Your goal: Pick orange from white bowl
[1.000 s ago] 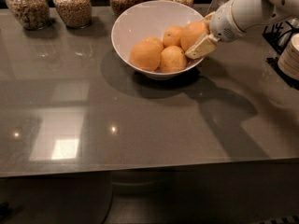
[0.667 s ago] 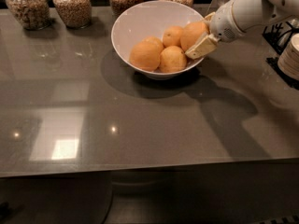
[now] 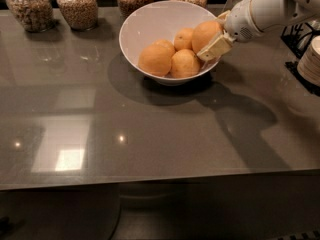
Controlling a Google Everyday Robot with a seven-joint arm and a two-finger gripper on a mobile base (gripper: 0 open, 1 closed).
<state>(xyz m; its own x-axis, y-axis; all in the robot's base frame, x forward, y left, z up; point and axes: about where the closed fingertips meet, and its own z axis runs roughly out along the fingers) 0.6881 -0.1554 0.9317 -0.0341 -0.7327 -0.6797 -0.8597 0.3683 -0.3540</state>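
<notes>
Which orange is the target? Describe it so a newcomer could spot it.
On the grey table sits the white bowl holding four oranges. The orange is the one against the bowl's camera-right rim, highest in the pile. Unlike the three others, it is held by the gripper reaching in from that side.

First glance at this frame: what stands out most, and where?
The white bowl of oranges at the back centre of the table draws the eye first. The white arm extends in from the upper right, its gripper against the orange on the bowl's right side. Four glass jars line the back edge.
</notes>
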